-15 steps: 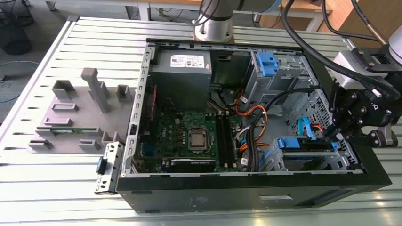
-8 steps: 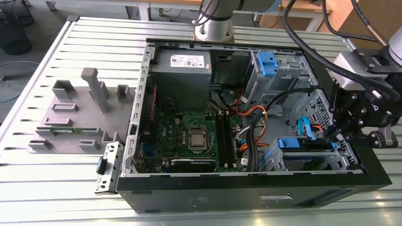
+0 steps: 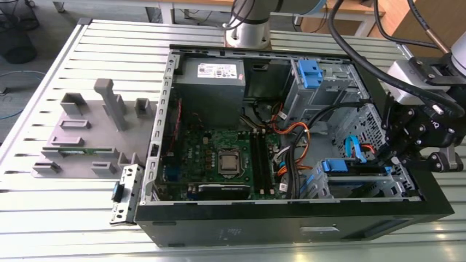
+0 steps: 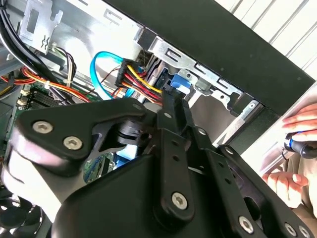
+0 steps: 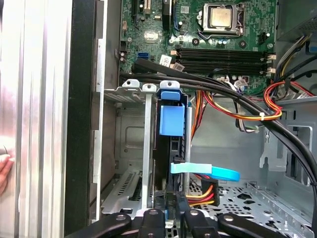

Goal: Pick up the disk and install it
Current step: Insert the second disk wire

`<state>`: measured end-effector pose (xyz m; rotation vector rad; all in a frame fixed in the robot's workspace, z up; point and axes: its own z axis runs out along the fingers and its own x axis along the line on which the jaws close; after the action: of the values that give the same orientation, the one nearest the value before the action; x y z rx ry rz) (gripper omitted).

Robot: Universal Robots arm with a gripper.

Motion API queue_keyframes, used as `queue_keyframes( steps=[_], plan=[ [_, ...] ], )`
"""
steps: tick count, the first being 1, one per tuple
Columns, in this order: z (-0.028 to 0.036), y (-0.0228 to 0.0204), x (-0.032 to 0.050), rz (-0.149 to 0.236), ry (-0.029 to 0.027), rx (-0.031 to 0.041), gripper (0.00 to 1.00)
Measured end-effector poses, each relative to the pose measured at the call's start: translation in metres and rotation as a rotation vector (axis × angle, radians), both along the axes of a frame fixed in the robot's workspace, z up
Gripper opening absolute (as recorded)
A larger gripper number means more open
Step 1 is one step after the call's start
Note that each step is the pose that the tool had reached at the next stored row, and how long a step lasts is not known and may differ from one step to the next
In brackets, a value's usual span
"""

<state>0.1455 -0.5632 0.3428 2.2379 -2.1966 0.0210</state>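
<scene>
**Disk held on edge in the drive bay, wires close by**

The disk [image 5: 172, 120] is seen standing on its thin edge in the metal drive cage [image 5: 130, 144], at the front corner of the PC case [image 3: 291, 224]. In the exterior view it sits low on that view's right [image 3: 342, 166]. The gripper [image 5: 168, 210] is placed right at the disk's end. Its fingers look pressed in on that thin edge, one on each side, so the disk seems to be pinched.

What could go wrong:
- The blue flat cable [image 5: 208, 171] and the red & yellow power wires [image 5: 203, 191] lie just beside the fingers. They could be caught or pulled if the arm is moved sideways.
- The disk could be jammed if it is tilted in the cage, since the slot is narrow w/ hard metal walls.
- The thick black cables [image 5: 237, 104] hang over the bay and could be snagged.
- A person's hand [image 4: 297, 124] rests near the case, outside it. It could be bumped.

Materials & shapes: the disk's rail is smooth blue plastic, boxy at the tab. The cage is thin bent sheet metal, grey and shiny, w/ holes. The wires are soft and bendy. The surface [image 3: 43, 71] is ribbed grey metal.
</scene>
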Motion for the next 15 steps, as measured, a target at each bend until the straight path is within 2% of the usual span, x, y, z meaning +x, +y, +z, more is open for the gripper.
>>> queue_keyframes(
  steps=[1, 2, 15],
  plan=[
    [0.0000, 0.0000, 0.0000, 0.000, 0.0000, 0.0000, 0.17],
    [0.0000, 0.0000, 0.0000, 0.000, 0.0000, 0.0000, 0.24],
    [-0.0044, 0.0001, 0.0001, 0.003, 0.0000, -0.0021, 0.24]
  ],
)
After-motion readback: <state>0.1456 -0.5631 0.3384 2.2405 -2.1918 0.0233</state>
